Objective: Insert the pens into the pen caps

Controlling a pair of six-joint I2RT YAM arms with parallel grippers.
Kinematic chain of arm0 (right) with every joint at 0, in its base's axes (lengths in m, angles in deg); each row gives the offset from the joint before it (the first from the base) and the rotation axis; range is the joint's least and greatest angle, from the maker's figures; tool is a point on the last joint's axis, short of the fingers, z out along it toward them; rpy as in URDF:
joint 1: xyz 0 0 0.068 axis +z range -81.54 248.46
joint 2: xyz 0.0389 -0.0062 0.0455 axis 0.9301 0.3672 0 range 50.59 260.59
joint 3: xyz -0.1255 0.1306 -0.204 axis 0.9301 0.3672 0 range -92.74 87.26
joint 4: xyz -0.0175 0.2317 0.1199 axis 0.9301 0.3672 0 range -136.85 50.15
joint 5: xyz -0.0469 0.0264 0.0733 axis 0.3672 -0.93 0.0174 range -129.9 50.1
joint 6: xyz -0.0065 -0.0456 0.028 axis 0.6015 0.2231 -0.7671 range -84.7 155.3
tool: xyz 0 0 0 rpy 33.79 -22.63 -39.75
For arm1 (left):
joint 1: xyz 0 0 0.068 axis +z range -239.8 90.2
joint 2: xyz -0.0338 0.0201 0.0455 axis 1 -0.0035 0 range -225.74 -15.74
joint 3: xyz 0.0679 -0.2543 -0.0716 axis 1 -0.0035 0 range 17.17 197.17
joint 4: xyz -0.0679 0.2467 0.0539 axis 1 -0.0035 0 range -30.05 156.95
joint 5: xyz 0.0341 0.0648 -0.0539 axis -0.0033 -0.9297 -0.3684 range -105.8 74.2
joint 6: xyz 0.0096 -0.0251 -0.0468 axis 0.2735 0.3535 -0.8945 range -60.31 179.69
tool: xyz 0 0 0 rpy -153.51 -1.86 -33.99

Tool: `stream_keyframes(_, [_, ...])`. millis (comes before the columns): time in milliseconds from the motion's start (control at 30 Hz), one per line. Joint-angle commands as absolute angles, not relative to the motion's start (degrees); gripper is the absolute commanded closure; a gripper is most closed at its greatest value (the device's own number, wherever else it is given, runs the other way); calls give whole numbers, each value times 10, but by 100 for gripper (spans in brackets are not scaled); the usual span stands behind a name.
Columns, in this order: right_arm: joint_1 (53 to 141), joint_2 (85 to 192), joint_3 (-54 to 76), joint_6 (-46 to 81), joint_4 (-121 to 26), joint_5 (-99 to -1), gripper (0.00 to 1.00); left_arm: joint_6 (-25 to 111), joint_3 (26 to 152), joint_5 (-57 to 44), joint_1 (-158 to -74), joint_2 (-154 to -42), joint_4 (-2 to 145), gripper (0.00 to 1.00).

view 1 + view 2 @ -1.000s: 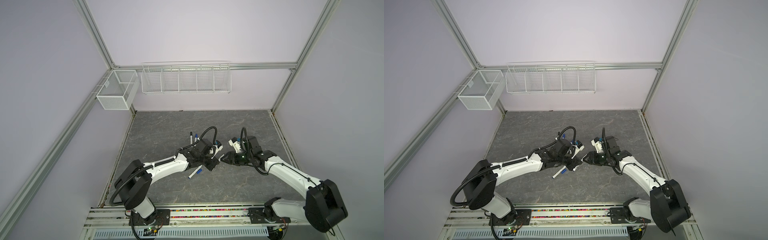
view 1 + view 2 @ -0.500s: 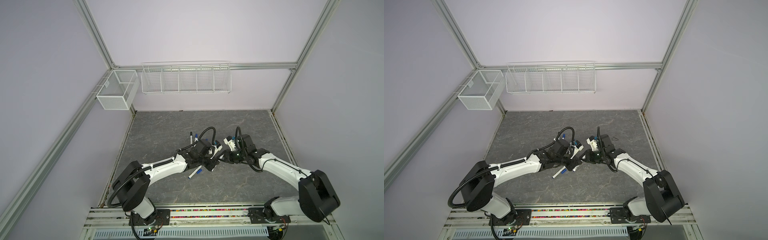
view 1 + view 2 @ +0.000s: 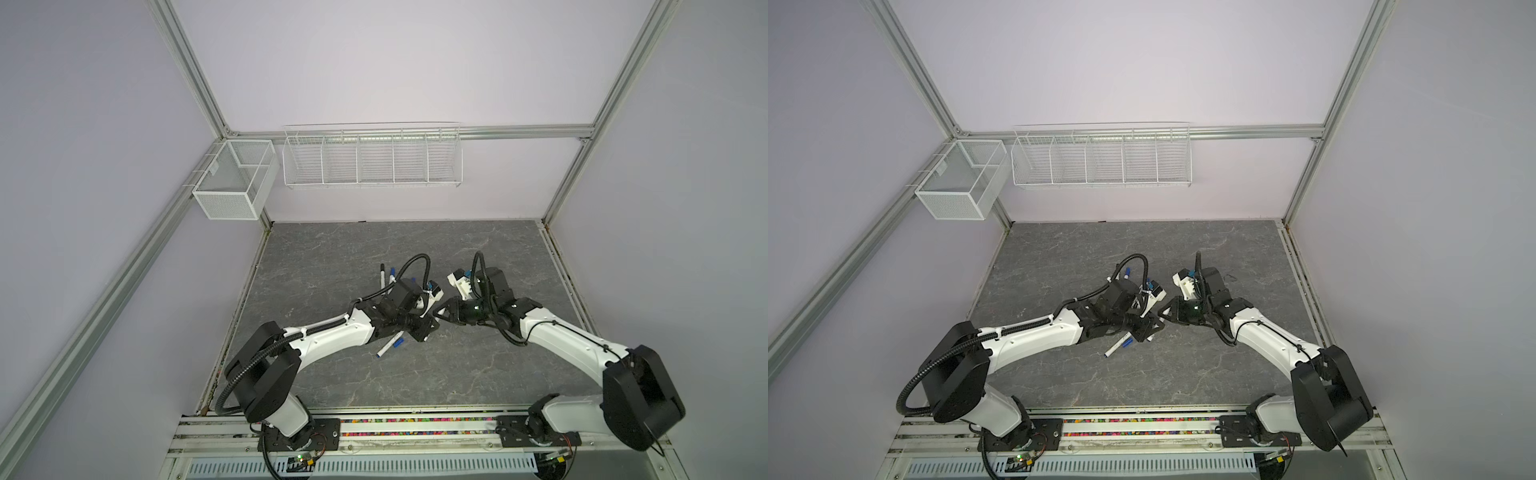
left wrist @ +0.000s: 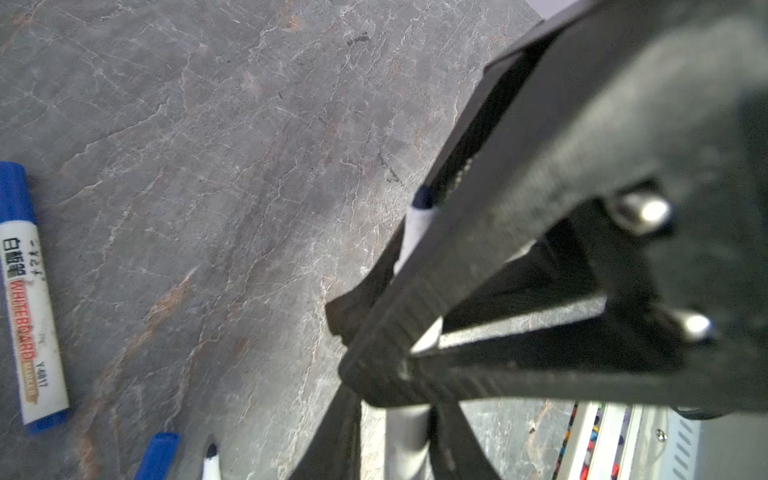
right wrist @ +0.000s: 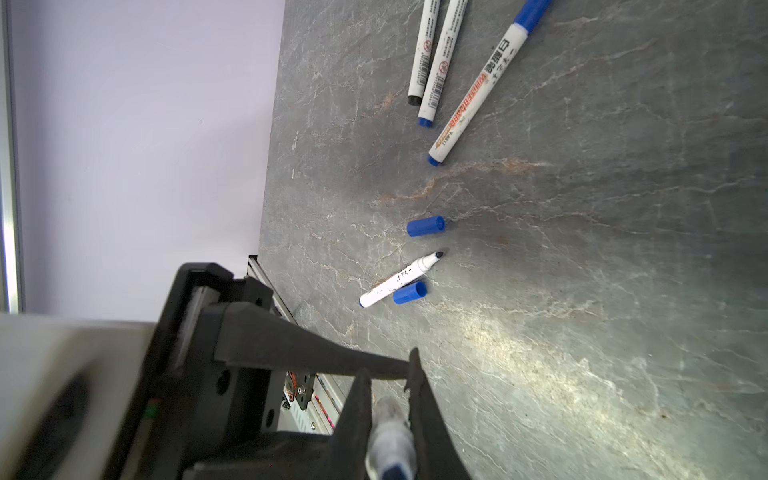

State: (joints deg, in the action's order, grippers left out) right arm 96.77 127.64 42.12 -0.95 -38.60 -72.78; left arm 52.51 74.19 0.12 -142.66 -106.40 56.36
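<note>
Left arm (image 3: 332,338), right arm (image 3: 569,345): white shells, black joint housings (image 3: 640,399). Black corrugated hose (image 3: 239,375), lower left of both top views. Black ribbed fingers (image 4: 519,199), two silver screws (image 4: 648,210), right of left wrist view. Green light (image 3: 477,308), centre.

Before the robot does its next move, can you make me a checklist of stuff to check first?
1. Right claw gripping the held pen: ok, it pinches the barrel from both sides.
2. Left claw off that pen: cannot tell, the claw hides the contact.
3. Held pen's tip bare: cannot tell.
4. Loose blue caps free to use: ok, two lie on the table.
5. Uncapped pen clear of both claws: ok, it lies beside the second cap.
</note>
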Motion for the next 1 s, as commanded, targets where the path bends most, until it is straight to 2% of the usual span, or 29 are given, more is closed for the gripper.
stream_keyframes(0, [968,1262,421,-14,-385,-732,88,538,749,12,-1424,-1077,558,73])
stream_keyframes(167, [966,1263,421,-15,-383,-734,88,540,751,24,-1424,-1075,563,74])
stream_keyframes(267, [966,1267,421,-16,-383,-735,88,539,749,38,-1424,-1069,573,79])
stream_keyframes(300, [965,1268,420,-16,-383,-736,88,539,747,43,-1424,-1067,576,83])
stream_keyframes(333, [965,1270,420,-16,-383,-735,88,539,745,46,-1424,-1064,579,94])
stream_keyframes(367, [966,1272,419,-16,-382,-735,88,538,741,46,-1424,-1061,582,100])
stream_keyframes(433, [965,1274,417,-16,-379,-734,86,530,731,42,-1418,-1055,592,100])
stream_keyframes(500, [966,1277,413,-14,-372,-733,80,512,718,38,-1404,-1047,605,100])
stream_keyframes(633, [970,1276,404,-4,-349,-720,57,448,675,20,-1352,-1017,647,100])
stream_keyframes(733, [981,1277,383,18,-309,-686,51,399,636,-23,-1318,-983,673,100])
stream_keyframes(967, [1050,1350,296,58,-235,-619,47,325,589,-265,-1292,-887,622,100])
